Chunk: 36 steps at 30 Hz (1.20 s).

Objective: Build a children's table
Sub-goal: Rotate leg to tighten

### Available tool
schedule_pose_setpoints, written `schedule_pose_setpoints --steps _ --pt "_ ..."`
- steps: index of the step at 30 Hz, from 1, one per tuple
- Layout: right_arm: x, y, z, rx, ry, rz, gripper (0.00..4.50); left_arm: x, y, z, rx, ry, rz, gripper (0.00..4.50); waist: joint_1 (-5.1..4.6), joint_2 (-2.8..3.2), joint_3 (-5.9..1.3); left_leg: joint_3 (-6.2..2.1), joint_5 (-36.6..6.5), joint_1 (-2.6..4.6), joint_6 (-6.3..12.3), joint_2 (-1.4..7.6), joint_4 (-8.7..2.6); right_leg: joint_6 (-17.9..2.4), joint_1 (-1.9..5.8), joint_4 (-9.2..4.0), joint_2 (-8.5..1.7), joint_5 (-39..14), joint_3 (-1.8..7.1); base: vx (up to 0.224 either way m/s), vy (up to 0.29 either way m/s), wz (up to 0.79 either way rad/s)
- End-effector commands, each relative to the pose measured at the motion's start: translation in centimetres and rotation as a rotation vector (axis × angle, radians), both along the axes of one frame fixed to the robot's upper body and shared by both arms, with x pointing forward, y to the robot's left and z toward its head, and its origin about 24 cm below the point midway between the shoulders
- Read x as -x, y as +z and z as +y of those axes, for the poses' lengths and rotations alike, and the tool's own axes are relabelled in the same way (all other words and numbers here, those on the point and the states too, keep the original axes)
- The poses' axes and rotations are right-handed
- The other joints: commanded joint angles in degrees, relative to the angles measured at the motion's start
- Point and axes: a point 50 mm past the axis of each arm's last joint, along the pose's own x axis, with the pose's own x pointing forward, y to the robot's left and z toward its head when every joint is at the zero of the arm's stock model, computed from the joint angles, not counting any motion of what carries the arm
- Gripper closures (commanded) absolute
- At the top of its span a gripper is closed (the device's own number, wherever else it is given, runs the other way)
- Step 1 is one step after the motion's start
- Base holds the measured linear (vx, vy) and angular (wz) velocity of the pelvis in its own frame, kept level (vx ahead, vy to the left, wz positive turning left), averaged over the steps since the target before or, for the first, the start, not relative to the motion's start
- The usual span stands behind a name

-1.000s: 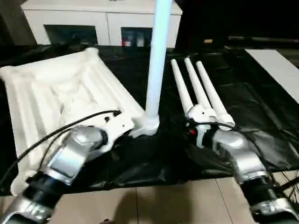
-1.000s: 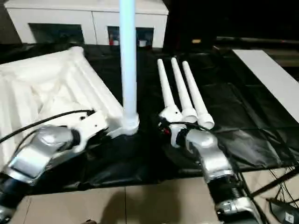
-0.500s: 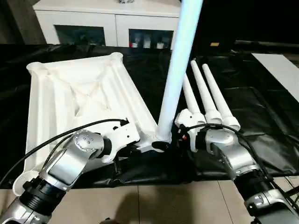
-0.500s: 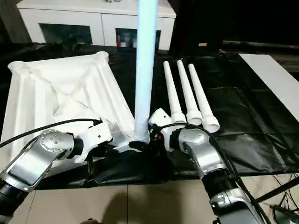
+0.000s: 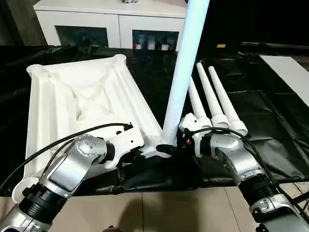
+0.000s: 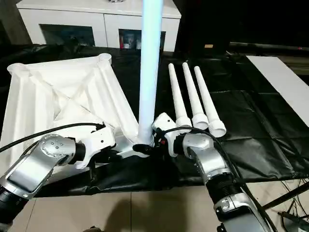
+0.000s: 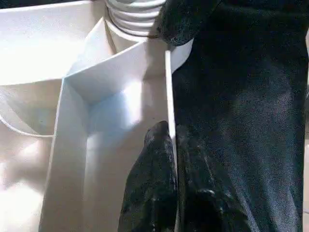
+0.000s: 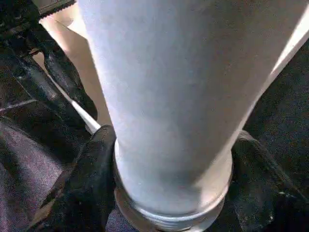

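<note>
The white tabletop (image 5: 82, 96) lies ribbed side up on the black sheet. One white leg (image 5: 183, 72) stands upright, leaning slightly, in the tabletop's near right corner socket (image 5: 161, 145). My right gripper (image 8: 169, 193) is shut on this leg's base, one black finger (image 8: 91, 179) on each side. My left gripper (image 7: 173, 140) is shut on the tabletop's thin rim wall (image 7: 166, 87) just beside that socket. Three more white legs (image 5: 210, 101) lie side by side to the right of the standing one.
A white cabinet with glass doors (image 5: 111, 24) stands behind the black sheet (image 5: 270, 125). A flat white board (image 5: 289, 72) lies at the far right. Tiled floor (image 5: 169, 208) shows at the near edge, below my forearms.
The head view has shifted and steadied. My right gripper has moved left from the lying legs' ends onto the standing leg's base. My left gripper keeps its hold.
</note>
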Motion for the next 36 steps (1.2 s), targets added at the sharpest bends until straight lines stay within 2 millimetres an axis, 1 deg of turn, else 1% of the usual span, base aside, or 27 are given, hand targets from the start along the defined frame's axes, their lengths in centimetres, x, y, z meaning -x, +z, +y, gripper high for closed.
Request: schedule_pose_setpoints --steps 1,4,5,6,7,9,10,12,13,14,16,17,18,19,21,22,23,24,26,28,29,30,32,33,34,35,36 --pt "-0.2 0.2 -0.1 -0.021 -0.016 -0.009 1.75 0.7 -1.0 -0.3 -0.03 -0.045 0.055 4.5 -0.4 0.36 -3.26 -0.12 -9.0 0.82 0.7 1.48 -3.93 -12.1 2.51 -3.47 -3.97 -5.8 2.72 0.0 0.0 0.0" --pt "-0.7 0.1 0.2 -0.046 -0.126 -0.024 1.76 0.4 -1.1 -0.5 -0.016 -0.007 0.047 4.5 -0.51 0.38 -3.18 -0.13 -9.3 0.84 0.19 1.41 -4.01 -12.0 2.39 -3.55 -3.98 -6.8 2.76 0.0 0.0 0.0" --pt "-1.4 -0.3 0.8 -0.067 -0.297 -0.022 1.77 -0.5 -1.4 -1.0 -0.007 0.077 0.012 4.5 -0.6 0.32 -3.11 -0.12 -10.2 0.92 -0.08 1.45 -4.06 -11.7 2.31 -3.69 -4.0 -8.3 2.77 0.0 0.0 0.0" --pt "-1.7 -0.5 1.1 -0.073 -0.381 -0.013 1.77 -1.0 -1.6 -1.4 0.001 0.127 -0.001 4.5 -0.92 0.34 -2.88 -0.03 -10.8 0.97 -0.9 1.4 -4.19 -11.4 2.01 -4.0 -4.02 -10.0 2.96 0.0 0.0 0.0" --pt "-2.0 -0.8 1.5 -0.083 -0.481 0.003 1.78 -1.8 -1.8 -1.9 0.01 0.199 -0.028 4.5 -0.92 0.34 -2.88 -0.03 -10.8 0.97 -0.9 1.4 -4.19 -11.4 2.01 -4.0 -4.02 -10.0 2.96 0.0 0.0 0.0" --pt "-2.2 -1.1 1.9 -0.089 -0.58 0.018 1.78 -2.5 -2.0 -2.4 0.02 0.278 -0.051 4.5 -1.03 0.3 -3.03 -0.33 -12.7 1.15 -2.76 1.31 -4.32 -10.0 2.1 -4.26 -4.19 -14.1 2.86 0.0 0.0 0.0" --pt "-2.2 -1.1 1.9 -0.09 -0.596 0.02 1.78 -2.6 -2.0 -2.5 0.022 0.29 -0.054 4.5 -1.16 0.25 -3.04 -0.38 -14.0 1.06 -2.39 1.29 -4.34 -8.9 2.0 -4.46 -4.15 -14.9 2.86 0.0 0.0 0.0" --pt "-2.4 -1.4 3.1 -0.093 -0.723 0.028 1.78 -4.0 -2.1 -3.7 0.046 0.408 -0.105 4.5 -1.22 0.42 -3.12 -0.32 -14.1 1.26 -2.42 1.24 -4.18 -8.9 1.69 -4.64 -4.13 -14.8 2.91 0.0 0.0 0.0" --pt "-2.4 -1.4 3.1 -0.093 -0.723 0.028 1.78 -4.0 -2.1 -3.7 0.046 0.408 -0.105 4.5 -1.17 0.3 -3.14 -0.29 -14.0 1.33 -2.47 1.17 -4.16 -8.9 1.61 -4.56 -4.02 -14.3 2.92 0.0 0.0 0.0" --pt "-2.4 -1.4 4.1 -0.102 -0.752 0.032 1.78 -4.5 -2.0 -4.5 0.063 0.453 -0.131 4.5 -1.19 0.25 -3.13 -0.38 -13.7 0.91 -2.09 1.16 -4.29 -8.3 1.99 -4.48 -4.08 -14.0 2.89 0.0 0.0 0.0" --pt "-2.5 -0.7 6.2 -0.116 -0.748 -0.019 1.78 -5.5 -1.8 -6.0 0.077 0.482 -0.189 4.5 -1.16 0.28 -3.13 -0.1 -13.9 1.26 -2.04 1.02 -4.09 -7.7 1.43 -4.88 -3.95 -14.6 3.0 0.0 0.0 0.0" --pt "-2.5 -0.5 6.4 -0.119 -0.74 -0.028 1.78 -5.6 -1.7 -6.1 0.072 0.48 -0.201 4.5 -0.78 0.43 -3.27 -0.12 -13.7 1.39 -1.85 0.97 -3.98 -7.5 1.53 -4.85 -4.01 -14.4 3.04 0.0 0.0 0.0" --pt "-2.6 -0.5 6.4 -0.123 -0.746 -0.031 1.78 -5.8 -1.6 -6.1 0.056 0.47 -0.223 4.5 -0.72 0.21 -3.24 -0.23 -13.0 0.85 -1.4 1.03 -4.13 -7.2 1.88 -4.72 -4.07 -13.7 3.01 0.0 0.0 0.0" --pt "-2.6 -0.5 6.4 -0.123 -0.746 -0.031 1.78 -5.8 -1.6 -6.1 0.056 0.47 -0.223 4.5 -0.59 0.24 -3.28 -0.25 -12.1 0.63 -1.2 1.1 -4.19 -7.0 2.05 -4.56 -4.06 -12.8 2.94 0.0 0.0 0.0" --pt "-2.7 -0.2 6.2 -0.134 -0.751 -0.047 1.78 -6.2 -1.4 -6.1 0.056 0.456 -0.251 4.5 -0.47 0.39 -3.31 -0.12 -12.1 0.84 -0.83 1.03 -4.06 -6.9 1.76 -4.64 -4.02 -12.3 3.03 0.0 0.0 0.0" --pt "-2.8 -0.1 5.9 -0.15 -0.759 -0.053 1.43 -6.3 -1.2 -6.0 0.048 0.445 -0.27 4.5 -0.31 0.5 -3.38 -0.08 -11.7 0.93 -0.57 1.06 -4.01 -7.2 1.77 -4.54 -4.02 -11.4 3.08 0.0 0.0 0.0" --pt "-2.8 0.0 5.7 -0.154 -0.764 -0.06 1.22 -6.4 -1.2 -5.9 0.048 0.44 -0.271 4.5 -0.3 0.42 -3.4 -0.04 -10.7 0.7 -0.31 1.06 -3.99 -7.6 1.94 -4.34 -4.02 -10.1 3.08 0.0 0.0 0.0" --pt "-2.9 0.3 5.1 -0.166 -0.774 -0.078 1.08 -6.5 -1.2 -5.7 0.048 0.43 -0.275 4.5 -0.26 0.66 -3.42 -0.07 -10.2 0.59 -0.2 1.06 -4.02 -7.6 2.01 -4.32 -4.03 -9.6 3.04 0.0 0.0 0.0" --pt "-3.0 0.6 4.5 -0.182 -0.788 -0.089 0.99 -6.6 -1.2 -5.5 0.047 0.43 -0.276 4.5 -0.57 0.75 -3.46 -0.25 -9.6 0.01 0.02 0.85 -4.08 -7.2 2.5 -4.14 -3.98 -8.8 2.99 0.0 0.0 0.0" --pt "-3.3 1.2 3.8 -0.153 -0.804 -0.163 0.81 -7.0 -1.2 -5.4 0.049 0.443 -0.287 4.5 -1.27 0.71 -3.61 -0.48 -8.5 -0.32 -0.29 0.85 -4.15 -7.2 2.83 -3.89 -3.93 -7.5 2.75 0.0 0.0 0.0" --pt "-3.3 1.4 3.7 -0.151 -0.807 -0.176 0.73 -7.2 -1.2 -5.3 0.049 0.446 -0.289 4.5 -1.47 0.72 -3.6 -0.32 -8.7 0.15 -0.19 0.86 -3.96 -7.7 2.45 -4.02 -3.86 -6.8 2.81 0.0 0.0 0.0" --pt "-3.3 1.6 3.5 -0.147 -0.812 -0.193 0.73 -7.3 -1.2 -5.3 0.048 0.449 -0.291 4.5 -1.57 0.77 -3.61 -0.26 -8.8 0.25 0.19 0.86 -3.87 -8.5 2.38 -4.07 -3.92 -6.5 2.9 0.0 0.0 0.0" --pt "-3.2 2.4 3.0 -0.162 -0.801 -0.234 0.73 -8.0 -1.1 -4.7 0.017 0.484 -0.345 4.5 -1.5 0.92 -3.53 -0.23 -9.0 0.3 0.6 0.82 -3.91 -8.6 2.41 -4.17 -3.76 -6.0 2.95 0.0 0.0 0.0" --pt "-3.1 2.6 2.7 -0.171 -0.801 -0.237 0.7 -8.3 -1.0 -4.5 0.023 0.499 -0.35 4.21 -1.48 0.87 -3.59 -0.24 -9.0 0.33 0.74 0.87 -3.91 -8.7 2.47 -4.1 -3.79 -5.6 2.96 0.0 0.0 0.0" --pt "-3.1 2.6 2.7 -0.171 -0.801 -0.237 0.7 -8.3 -1.0 -4.5 0.023 0.499 -0.35 4.21 -1.43 0.86 -3.61 -0.28 -8.8 0.4 0.83 0.95 -3.93 -9.0 2.51 -4.0 -3.88 -5.1 2.96 0.0 0.0 0.0" --pt "-2.8 2.5 2.5 -0.185 -0.791 -0.23 0.68 -8.8 -0.3 -4.0 0.066 0.544 -0.378 3.93 -1.6 1.0 -3.55 -0.27 -8.9 0.24 0.91 0.88 -3.94 -9.2 2.59 -4.08 -3.79 -4.7 2.96 0.0 0.0 0.0" --pt "-2.6 2.5 2.5 -0.184 -0.782 -0.234 0.68 -8.9 0.0 -3.8 0.091 0.562 -0.389 3.93 -1.51 1.06 -3.62 -0.28 -9.1 0.29 1.09 0.89 -3.84 -9.5 2.67 -4.13 -3.86 -4.0 3.0 0.0 0.0 0.0"
